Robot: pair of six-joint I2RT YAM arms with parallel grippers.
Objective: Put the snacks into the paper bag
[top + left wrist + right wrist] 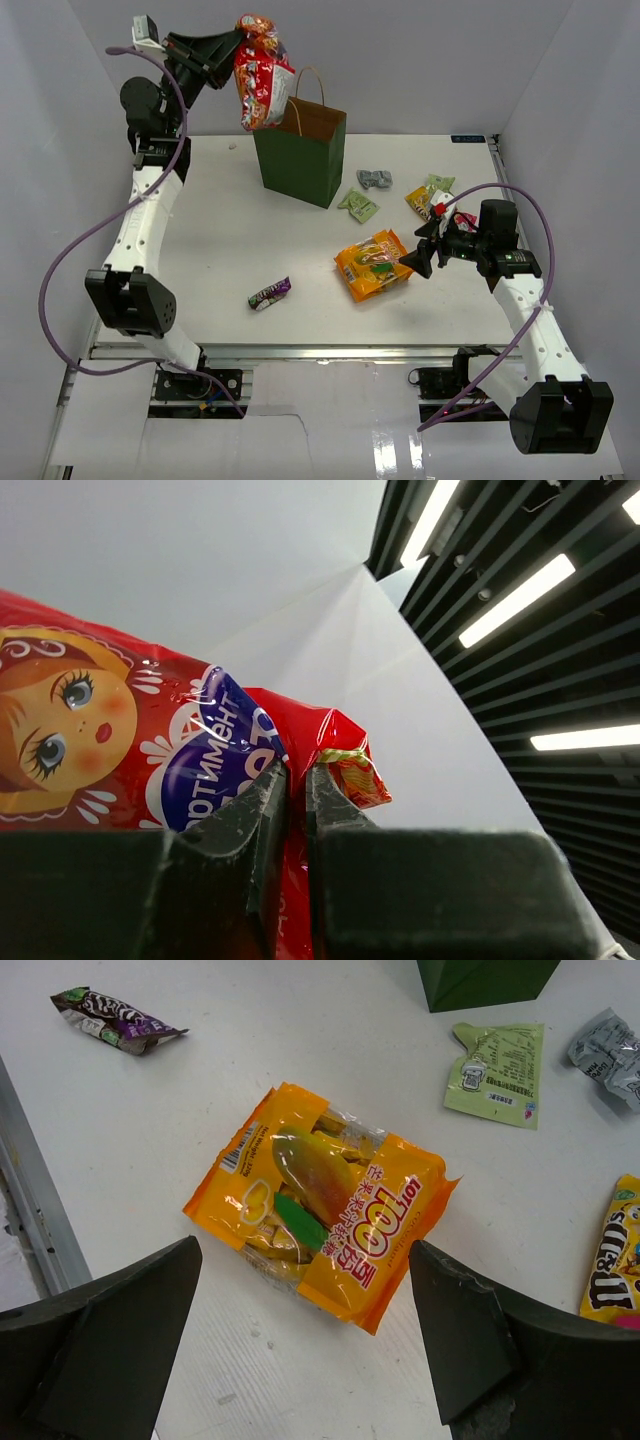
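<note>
Nearest, the right gripper [418,252] hovers with jaws wide apart beside the orange bag [372,264] lying on the table [220,230], while farther back the left gripper [297,775], clamped on the red packet [262,85], holds it high by the paper bag [300,160].

The red packet [120,740] is cut off left of the left hand [297,775]. Beyond the right hand [300,1260], several snacks and the paper bag [485,980] base show.
</note>
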